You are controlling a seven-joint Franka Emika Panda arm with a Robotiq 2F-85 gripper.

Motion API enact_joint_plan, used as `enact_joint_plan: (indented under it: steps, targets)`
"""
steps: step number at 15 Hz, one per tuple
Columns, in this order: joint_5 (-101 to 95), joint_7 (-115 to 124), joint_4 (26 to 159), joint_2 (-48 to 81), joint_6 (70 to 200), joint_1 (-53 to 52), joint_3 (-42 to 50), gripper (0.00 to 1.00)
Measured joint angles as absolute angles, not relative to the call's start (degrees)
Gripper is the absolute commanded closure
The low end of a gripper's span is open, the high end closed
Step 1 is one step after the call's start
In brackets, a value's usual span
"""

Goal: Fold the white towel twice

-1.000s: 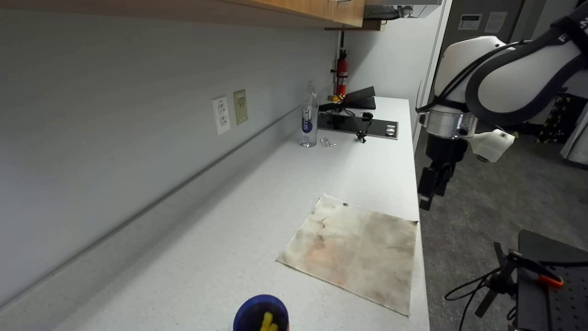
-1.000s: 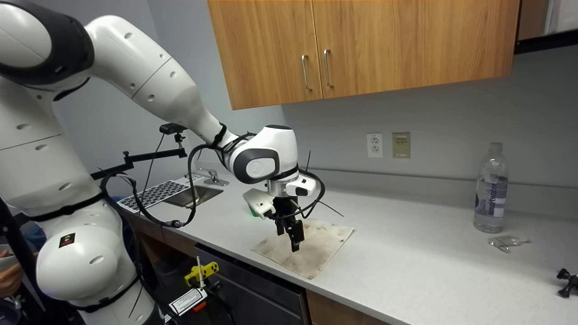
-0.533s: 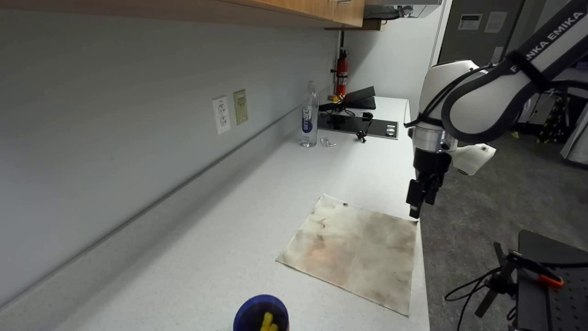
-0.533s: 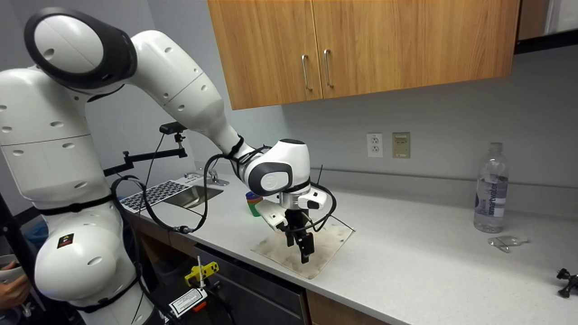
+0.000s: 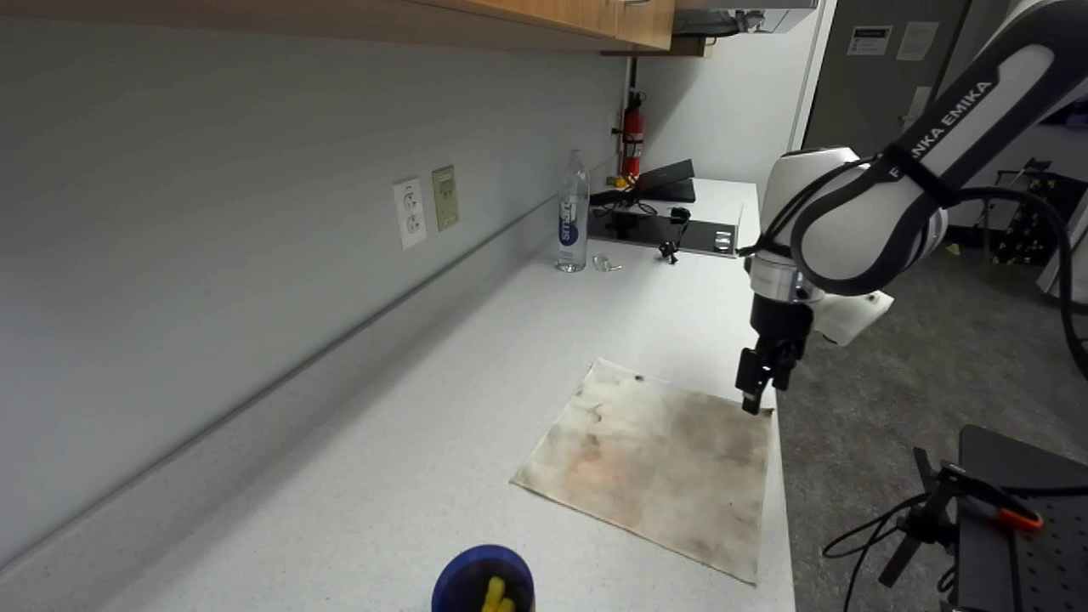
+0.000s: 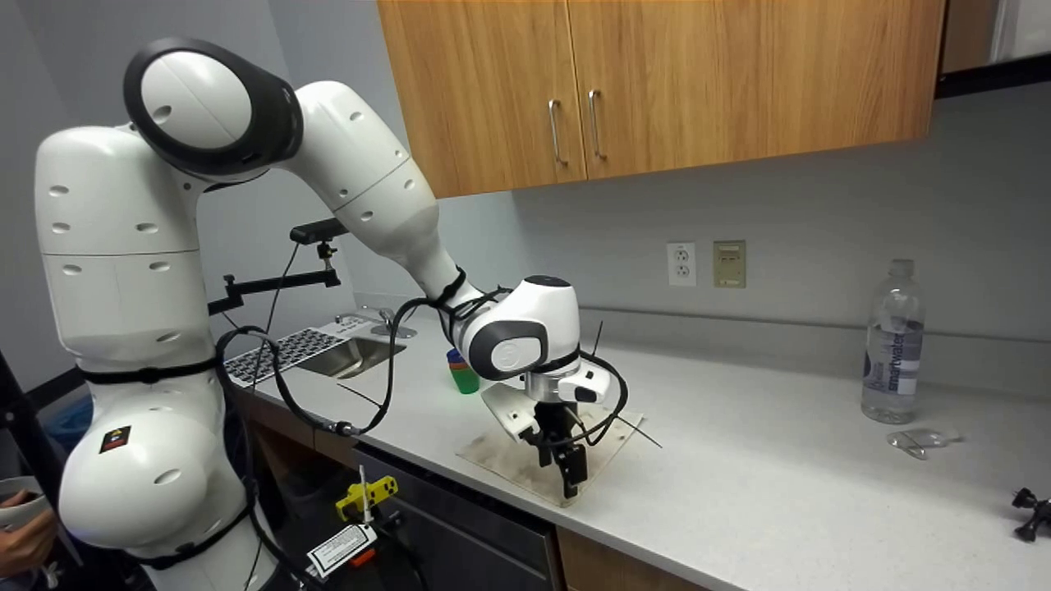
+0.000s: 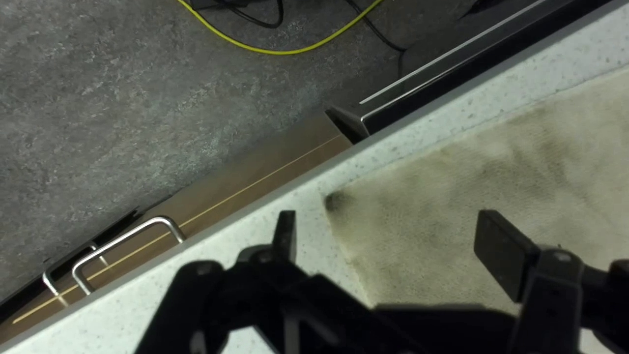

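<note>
Closest in an exterior view, the Franka Panda arm (image 6: 369, 185) bends high at its elbow, forearm sloping down to the wrist. The Robotiq gripper (image 7: 393, 241) points downward by a corner of the white towel (image 5: 646, 467), fingers wide apart; whether they touch it cannot be told. The towel lies flat along the front edge of the countertop (image 5: 382, 493), off-white, blotched grey-brown, faintly pinkish in one patch, dark-spotted at that corner. Farther back stands a smartwater bottle (image 6: 893, 345).

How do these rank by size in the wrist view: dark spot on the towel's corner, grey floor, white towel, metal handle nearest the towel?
By visible area, largest first:
Grey floor
White towel
Metal handle
Dark spot
</note>
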State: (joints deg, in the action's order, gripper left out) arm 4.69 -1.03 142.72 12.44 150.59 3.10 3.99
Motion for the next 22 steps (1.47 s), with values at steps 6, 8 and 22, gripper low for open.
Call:
enact_joint_plan:
  steps: [6,8,22]
  targets:
    - [7.31,-1.34,141.20,15.64,152.09,4.08,3.22,0.10]
    - [7.88,-1.34,140.85,16.22,152.09,4.16,3.07,0.10]
    - [13.03,-1.31,140.40,17.98,152.16,6.24,2.33,0.76]
